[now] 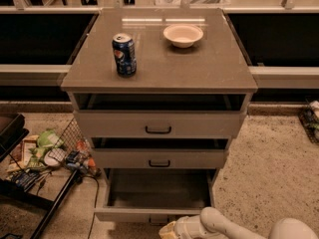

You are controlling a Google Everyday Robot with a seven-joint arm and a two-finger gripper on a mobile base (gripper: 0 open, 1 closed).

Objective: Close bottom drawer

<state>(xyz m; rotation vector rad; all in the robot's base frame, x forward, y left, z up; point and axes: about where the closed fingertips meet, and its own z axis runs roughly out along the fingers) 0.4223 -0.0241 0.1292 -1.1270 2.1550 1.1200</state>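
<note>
Grey-beige bottom drawer [157, 189] stands pulled well out at the cabinet's foot, flat floor showing. Middle drawer [159, 159] and top drawer [159, 125] are partly out. Cabinet top [204, 68] carries a blue can [124, 54] and a white bowl [183, 35]. Gripper [170, 230] sits just before the bottom drawer's front; its state cannot be told. Speckled floor [269, 168] lies open to the right; clutter [50, 151] crowds the left.

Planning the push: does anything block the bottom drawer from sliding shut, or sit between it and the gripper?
Nothing visible does. The bottom drawer has a floor that looks bare, and the gripper sits just before its front.
</note>
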